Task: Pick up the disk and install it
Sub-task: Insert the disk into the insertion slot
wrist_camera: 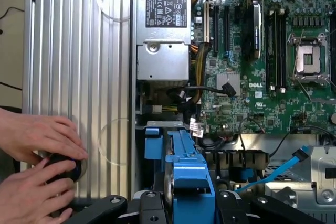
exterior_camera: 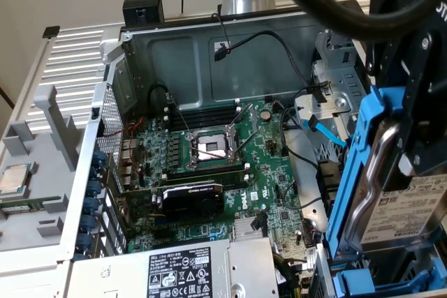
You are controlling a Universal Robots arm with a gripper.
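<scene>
**Claw [exterior_camera: 411, 153] clamped on the disk [exterior_camera: 401, 218] at the edge of the open computer case [exterior_camera: 181, 61]**

Exterior view. Grips the disk by its blue carrier [exterior_camera: 353, 186], far to the exterior view's right. Holds it on edge directly under the black claw body, white label facing the camera. Long axis steeply upright, top end leaning toward the exterior view's right. Hangs well apart from the motherboard [exterior_camera: 209, 165] and the processor socket [exterior_camera: 209, 148].

Wrist view. Looks along the disk [wrist_camera: 189, 174] edge-on, pinched from both sides between the two black fingers [wrist_camera: 149, 203]. Long axis pointing straight away from the wrist into the case, far end near the power supply [wrist_camera: 163, 51]. Also catches a person's hands [wrist_camera: 37, 140] around a black knob [wrist_camera: 65, 167] on the ribbed metal counter [wrist_camera: 79, 51], well apart from the disk.
</scene>
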